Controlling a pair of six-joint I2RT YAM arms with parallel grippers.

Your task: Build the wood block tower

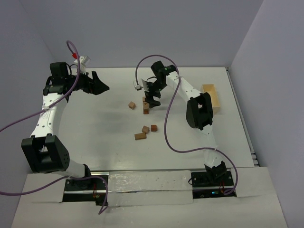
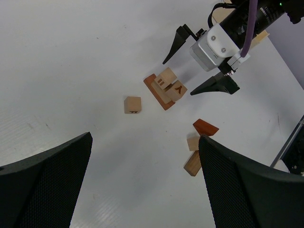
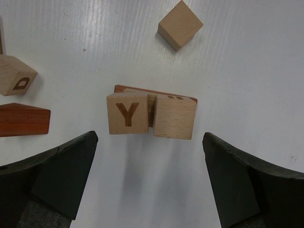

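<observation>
The tower is a low stack [image 1: 146,107]: a reddish-brown bar [image 3: 142,90] lies flat with two tan cubes side by side on it, one marked Y [image 3: 127,114] and the other with another dark letter on one side. My right gripper [image 3: 149,142] is open and hovers just above this stack [image 2: 166,88], a finger on either side and touching nothing. More wood blocks lie loose: a tan cube [image 1: 132,105], a reddish wedge [image 2: 205,127], a small tan cube [image 2: 193,143] and a tan bar [image 2: 192,163]. My left gripper [image 1: 101,81] is open and empty, high at the far left.
A pale wooden tray [image 1: 212,97] stands at the right side of the table, partly behind the right arm. Purple cables loop off both arms. The three loose blocks sit close together, nearer than the stack [image 1: 146,131].
</observation>
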